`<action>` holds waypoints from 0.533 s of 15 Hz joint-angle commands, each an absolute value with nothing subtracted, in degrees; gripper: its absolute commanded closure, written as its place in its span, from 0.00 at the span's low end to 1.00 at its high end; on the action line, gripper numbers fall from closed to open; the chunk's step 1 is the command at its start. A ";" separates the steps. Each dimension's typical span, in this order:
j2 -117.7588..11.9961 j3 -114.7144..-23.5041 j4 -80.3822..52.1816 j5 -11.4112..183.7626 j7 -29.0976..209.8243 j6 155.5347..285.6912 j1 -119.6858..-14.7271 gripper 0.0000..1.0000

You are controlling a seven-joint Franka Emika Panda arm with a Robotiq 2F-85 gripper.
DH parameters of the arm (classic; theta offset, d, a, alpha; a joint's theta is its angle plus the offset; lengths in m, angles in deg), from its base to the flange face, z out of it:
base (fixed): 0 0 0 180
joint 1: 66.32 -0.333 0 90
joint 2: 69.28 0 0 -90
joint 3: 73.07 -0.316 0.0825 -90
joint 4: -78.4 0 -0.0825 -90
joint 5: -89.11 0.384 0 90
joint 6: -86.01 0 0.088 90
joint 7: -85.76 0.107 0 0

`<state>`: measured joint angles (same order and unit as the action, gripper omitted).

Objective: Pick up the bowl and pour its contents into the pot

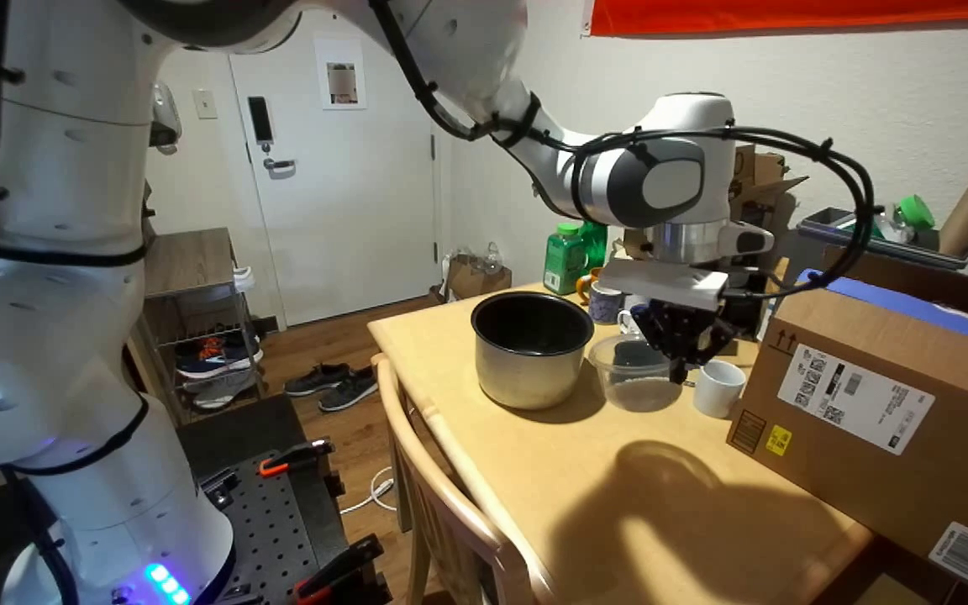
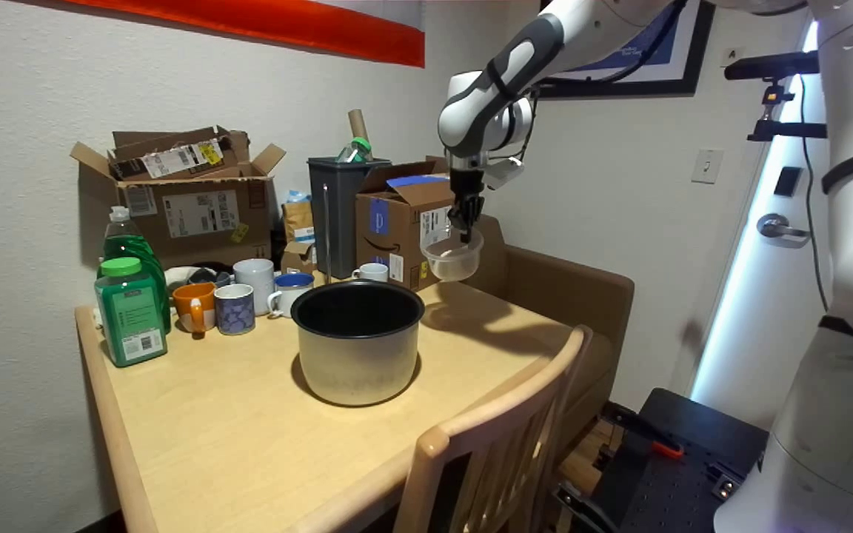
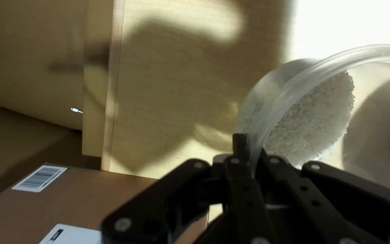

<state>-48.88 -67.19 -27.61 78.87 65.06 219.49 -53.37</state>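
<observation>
The bowl is a clear, round plastic container (image 2: 453,263) with white grains inside. My gripper (image 3: 252,149) is shut on the bowl's rim, the clear edge running up between its dark fingertips. In the wrist view the bowl (image 3: 283,98) fills the right side, its white grains (image 3: 311,118) lying in the bottom. In both exterior views it hangs roughly level above the table, apart from the pot. The pot (image 1: 530,374), wide and silver-grey with a dark inside, stands upright on the table. The wrist view does not show the pot.
A white mug (image 1: 718,389) and a large cardboard box (image 1: 887,420) stand close to the gripper. Along the wall are an orange mug (image 2: 194,303), a purple mug (image 2: 235,311) and a green bottle (image 2: 132,318). A wooden chair (image 2: 500,422) is pushed against the table edge.
</observation>
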 commanded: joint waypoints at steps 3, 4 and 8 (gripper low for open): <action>-55.42 -66.00 -30.44 73.95 71.39 215.73 -57.30 0.97; -56.07 -66.00 -30.52 72.97 72.68 215.12 -57.90 0.97; -57.72 -66.23 -30.87 67.97 78.78 213.69 -60.62 0.97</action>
<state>-54.59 -66.92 -28.92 71.53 74.39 215.58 -58.18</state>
